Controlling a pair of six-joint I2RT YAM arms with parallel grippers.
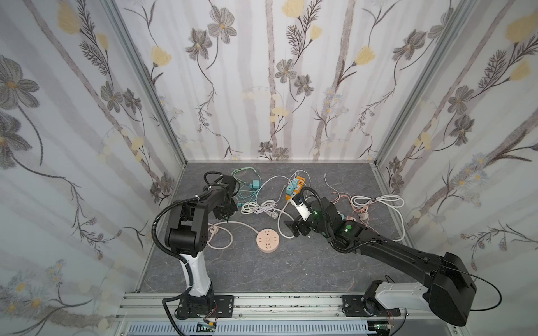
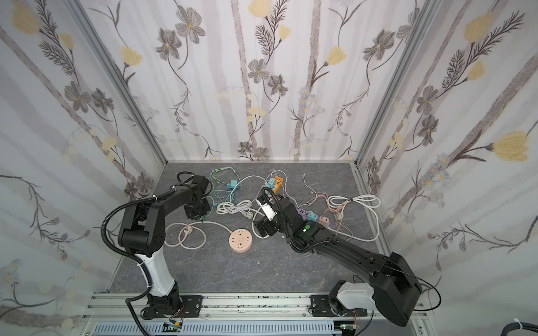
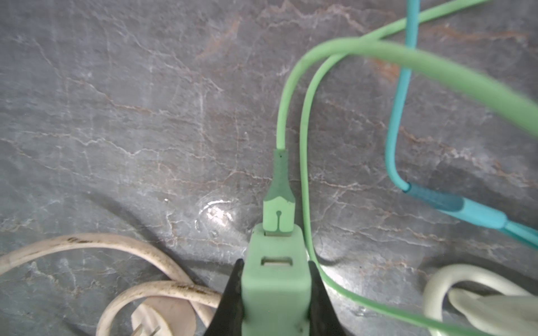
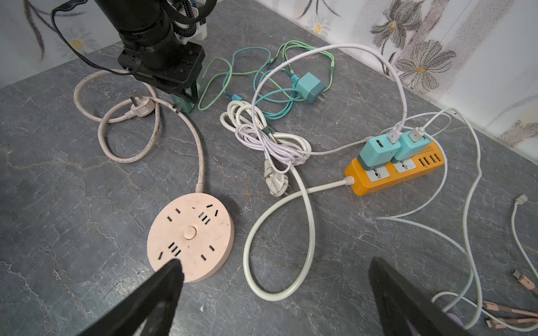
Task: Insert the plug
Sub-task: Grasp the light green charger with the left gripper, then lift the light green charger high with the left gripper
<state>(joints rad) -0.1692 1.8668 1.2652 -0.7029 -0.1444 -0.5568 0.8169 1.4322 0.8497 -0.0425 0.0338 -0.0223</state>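
Green charger [image 3: 275, 296] is clamped in left gripper [image 3: 275, 263], low over grey worktop [image 3: 116, 116] at left rear, green cable [image 3: 281, 116] in its port. Pink round socket [image 4: 190, 232] lies mid-worktop, apart from charger. Wide open, right gripper [image 4: 275, 261] hangs just right of socket.

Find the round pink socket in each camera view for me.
Both top views: the round pink socket lies near the middle, below centre.
Left wrist view: not in it.
Right wrist view: the socket is large and close to the camera.
Shared landmark: the beige plug, seen in all four.
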